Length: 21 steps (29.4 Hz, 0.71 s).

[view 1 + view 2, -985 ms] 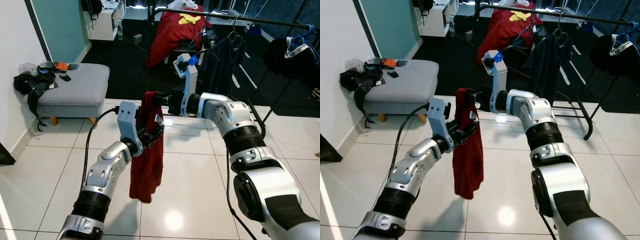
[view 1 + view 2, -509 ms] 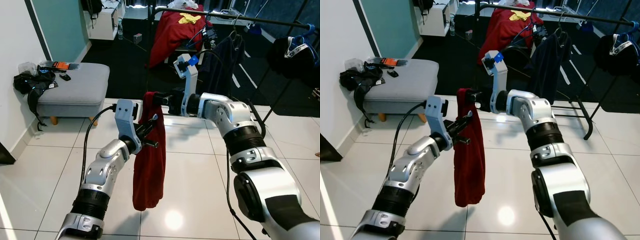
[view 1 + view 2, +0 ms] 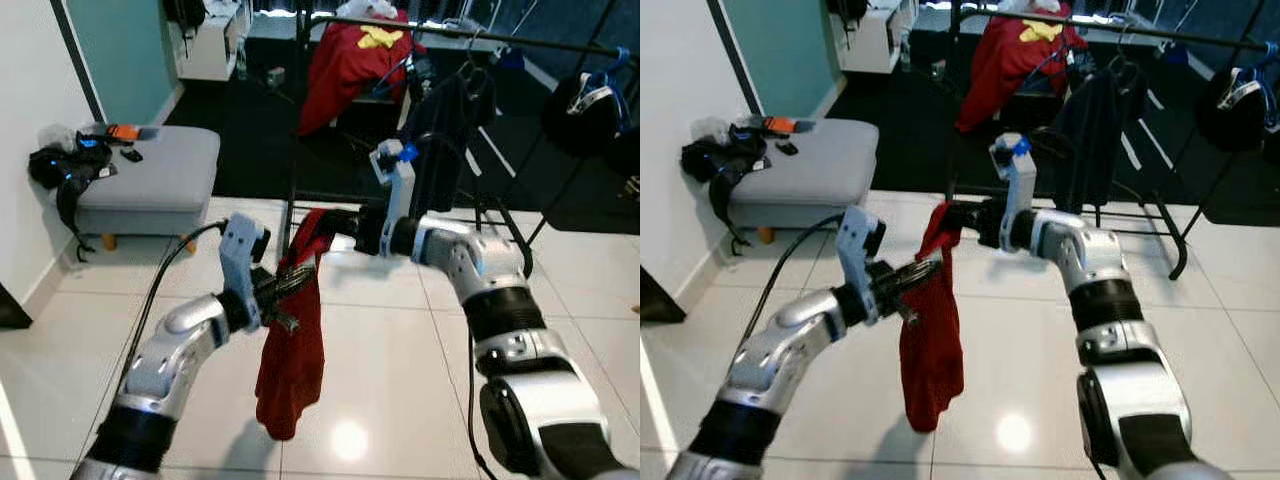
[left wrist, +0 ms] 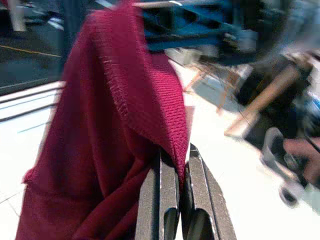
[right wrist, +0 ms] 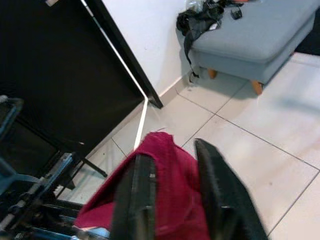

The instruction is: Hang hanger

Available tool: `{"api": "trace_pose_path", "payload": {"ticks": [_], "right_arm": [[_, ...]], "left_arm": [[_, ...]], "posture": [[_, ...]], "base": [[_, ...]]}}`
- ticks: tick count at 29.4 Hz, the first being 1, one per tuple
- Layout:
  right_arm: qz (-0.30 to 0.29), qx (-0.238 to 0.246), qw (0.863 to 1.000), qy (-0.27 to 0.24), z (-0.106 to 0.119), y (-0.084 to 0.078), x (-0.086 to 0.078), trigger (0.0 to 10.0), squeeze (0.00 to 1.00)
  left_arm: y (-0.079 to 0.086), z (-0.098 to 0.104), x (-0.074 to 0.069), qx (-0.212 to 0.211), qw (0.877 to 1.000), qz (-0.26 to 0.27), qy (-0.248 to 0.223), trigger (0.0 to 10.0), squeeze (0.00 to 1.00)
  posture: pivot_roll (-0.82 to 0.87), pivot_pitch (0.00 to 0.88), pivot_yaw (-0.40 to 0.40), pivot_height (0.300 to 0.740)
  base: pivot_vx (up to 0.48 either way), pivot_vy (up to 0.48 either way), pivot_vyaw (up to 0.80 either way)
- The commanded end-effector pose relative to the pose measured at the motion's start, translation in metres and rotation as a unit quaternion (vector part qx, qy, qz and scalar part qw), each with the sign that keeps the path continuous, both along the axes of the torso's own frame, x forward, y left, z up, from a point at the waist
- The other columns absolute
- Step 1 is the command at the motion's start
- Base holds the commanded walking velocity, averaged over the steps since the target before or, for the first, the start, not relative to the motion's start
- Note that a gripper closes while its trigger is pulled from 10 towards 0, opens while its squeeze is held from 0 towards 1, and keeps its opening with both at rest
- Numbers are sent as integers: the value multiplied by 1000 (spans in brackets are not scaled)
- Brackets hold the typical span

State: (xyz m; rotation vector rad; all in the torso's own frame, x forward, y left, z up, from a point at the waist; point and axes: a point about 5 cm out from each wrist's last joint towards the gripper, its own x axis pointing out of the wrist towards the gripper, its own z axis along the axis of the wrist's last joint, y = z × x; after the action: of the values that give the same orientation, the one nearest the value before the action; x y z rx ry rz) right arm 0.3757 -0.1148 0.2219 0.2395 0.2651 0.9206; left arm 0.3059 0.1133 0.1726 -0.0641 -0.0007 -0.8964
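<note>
Your right hand (image 3: 345, 226) is open at the top of the red garment (image 3: 293, 350) at frame centre, while your left hand (image 3: 290, 290) pinches its edge; behind stands the clothes rack (image 3: 450, 37).

A red garment (image 3: 931, 340) hangs between the two grippers. The right gripper (image 3: 958, 215) is open around its top fold; the left gripper (image 3: 920, 272) grips its edge just below. Beyond them stands a clothes rack (image 3: 1110, 35).

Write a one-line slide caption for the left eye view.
The left tool, with the right one open, grips a dark red knitted garment hanging over white floor tiles, before a black clothes rail.
</note>
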Motion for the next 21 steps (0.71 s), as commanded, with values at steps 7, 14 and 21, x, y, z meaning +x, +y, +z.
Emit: {"api": "trace_pose_path", "payload": {"ticks": [7,14,21], "right_arm": [[-117,-1,993,23,-31,-32,-7,10000,0],[-316,-28,948,17,-68,-90,-15,10000,1000],[-358,-33,933,26,-85,-100,-27,10000,0]], "left_arm": [[9,0,-17,42,995,-89,34,0,0],[15,-3,-18,33,992,-97,67,0,0],[12,-6,-22,27,990,-107,84,0,0]], "posture": [[89,66,-8,740],[84,56,13,740],[81,51,17,740]], "base": [[0,0,0],[0,0,0],[0,0,0]]}}
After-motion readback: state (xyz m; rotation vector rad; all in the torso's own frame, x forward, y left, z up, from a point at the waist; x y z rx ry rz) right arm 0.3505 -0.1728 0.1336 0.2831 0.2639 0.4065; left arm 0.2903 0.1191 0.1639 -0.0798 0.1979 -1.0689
